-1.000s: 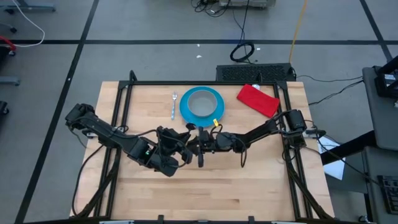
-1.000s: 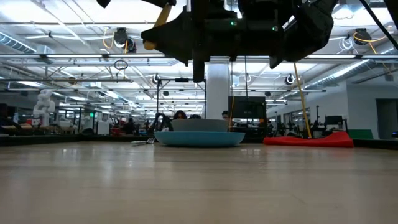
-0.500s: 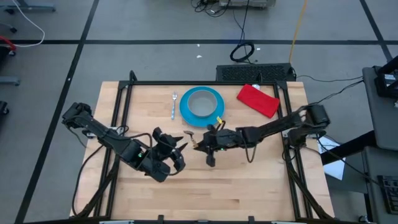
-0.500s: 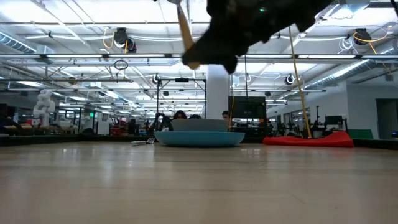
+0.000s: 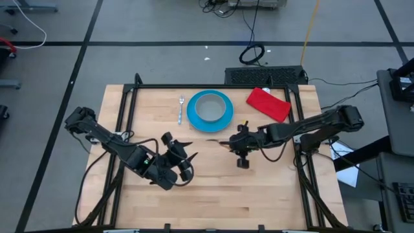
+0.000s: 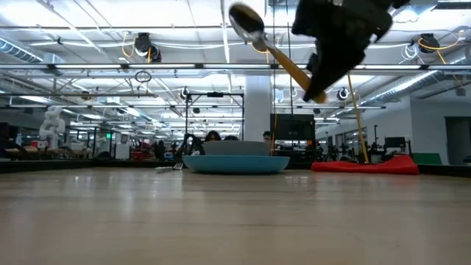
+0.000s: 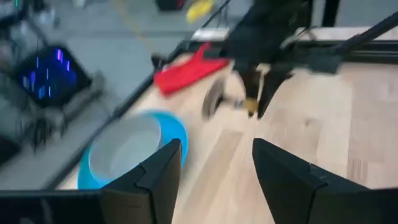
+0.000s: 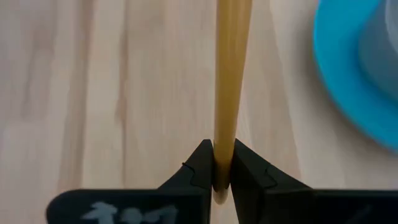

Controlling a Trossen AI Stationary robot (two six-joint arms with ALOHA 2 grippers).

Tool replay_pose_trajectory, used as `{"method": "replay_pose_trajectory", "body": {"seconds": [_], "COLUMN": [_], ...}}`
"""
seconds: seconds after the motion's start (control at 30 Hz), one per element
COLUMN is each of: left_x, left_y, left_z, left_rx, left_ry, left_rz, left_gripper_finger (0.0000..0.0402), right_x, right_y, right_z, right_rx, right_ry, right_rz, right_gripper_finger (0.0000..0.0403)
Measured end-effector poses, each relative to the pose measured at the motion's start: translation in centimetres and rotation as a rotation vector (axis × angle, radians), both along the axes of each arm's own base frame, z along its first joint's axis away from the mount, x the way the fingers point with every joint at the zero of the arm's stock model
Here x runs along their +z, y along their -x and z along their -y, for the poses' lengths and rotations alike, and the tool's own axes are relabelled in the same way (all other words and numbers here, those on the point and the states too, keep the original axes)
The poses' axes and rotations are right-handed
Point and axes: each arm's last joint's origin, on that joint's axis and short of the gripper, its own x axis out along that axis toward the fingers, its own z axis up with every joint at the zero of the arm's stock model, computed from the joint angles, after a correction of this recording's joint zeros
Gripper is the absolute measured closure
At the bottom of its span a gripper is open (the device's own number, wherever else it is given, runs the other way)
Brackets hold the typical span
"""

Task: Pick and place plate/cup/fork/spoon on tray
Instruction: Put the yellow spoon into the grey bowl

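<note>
My right gripper (image 5: 231, 144) hangs above the table's middle, shut on the orange-handled spoon (image 6: 272, 48). My left gripper (image 5: 184, 157) stands open left of it with nothing between its fingers (image 7: 214, 168). The blue plate (image 5: 210, 110) lies at the far middle. On it stands the pale cup (image 5: 208, 107). The silver fork (image 5: 180, 109) lies flat on the table left of the plate. I see no tray. My right gripper pinches the spoon's orange handle close to its free end (image 8: 222, 163) between its two fingertips. The fingers slant down from the table's right side. The spoon is lifted clear and tilts, its silver bowl (image 6: 246, 22) up and toward the table's left.
A red cloth-like rectangle (image 5: 268, 103) lies at the far right of the table. A black frame (image 5: 123, 110) runs along the table's edges. Bare wood spreads across the near half (image 5: 220, 200).
My left gripper has opened, let go of the spoon and rolled where it stands. My right gripper, still shut on the handle, has gone slightly down and toward the table's right edge and has tipped. The spoon's bowl now points up and to the left.
</note>
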Motion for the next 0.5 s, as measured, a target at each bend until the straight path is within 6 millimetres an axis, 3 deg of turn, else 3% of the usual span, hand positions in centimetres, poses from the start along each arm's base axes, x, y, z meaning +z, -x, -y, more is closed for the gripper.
{"method": "replay_pose_trajectory", "body": {"seconds": [0.17,0.3,0.5], "left_x": [0.1,-1.8,-5.0], "left_y": [-2.8,-5.3,-7.6], "left_z": [1.3,2.9,3.1], "left_rx": [-0.197,-0.320,-0.344], "left_ry": [-0.275,-0.573,-0.788], "left_rz": [-0.027,-0.120,-0.265], "left_gripper_finger": [0.0209,0.0211,0.0191], "right_x": [-0.4,-0.6,-0.7], "right_y": [0.9,1.1,1.5], "right_z": [1.0,1.7,3.0], "right_rx": [0.036,0.076,0.100], "right_ry": [-0.127,-0.211,-0.368], "right_rz": [-0.120,-0.164,-0.212], "right_gripper_finger": [0.0383,0.0383,0.0378]}}
